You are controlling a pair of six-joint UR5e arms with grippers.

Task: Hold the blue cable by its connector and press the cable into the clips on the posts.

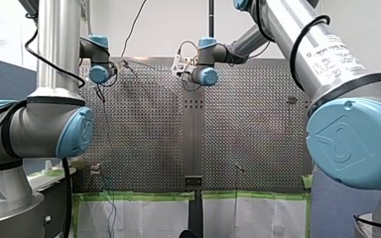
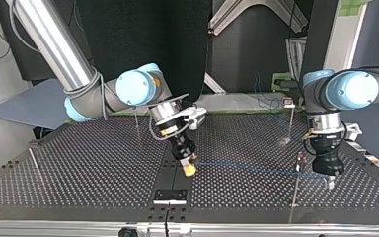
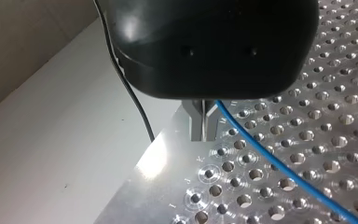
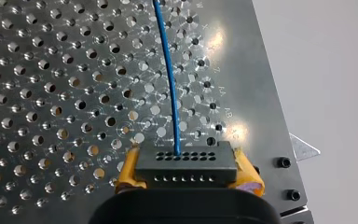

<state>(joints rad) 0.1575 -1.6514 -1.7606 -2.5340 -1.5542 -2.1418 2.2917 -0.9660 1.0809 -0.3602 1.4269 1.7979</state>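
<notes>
A thin blue cable (image 2: 246,168) stretches low over the perforated table (image 2: 79,163) between my two grippers. Its black connector (image 4: 186,163), with rows of small holes, sits between the yellow pads of my right gripper (image 4: 189,173), which is shut on it; the cable (image 4: 170,79) runs straight ahead from it. In the top view my right gripper (image 2: 190,168) hangs near the middle. My left gripper (image 2: 329,180) is at that view's right, by the cable. In the left wrist view the cable (image 3: 270,161) passes right beside my left gripper (image 3: 202,133). Whether it is gripped there is hidden.
Thin posts stand on the table: one (image 2: 296,187) close to my left gripper with a clip (image 2: 301,159) near the cable, one (image 2: 291,121) further back, two more (image 2: 136,118) (image 2: 36,165) at the top view's left. My left gripper is near the plate's edge (image 3: 135,179).
</notes>
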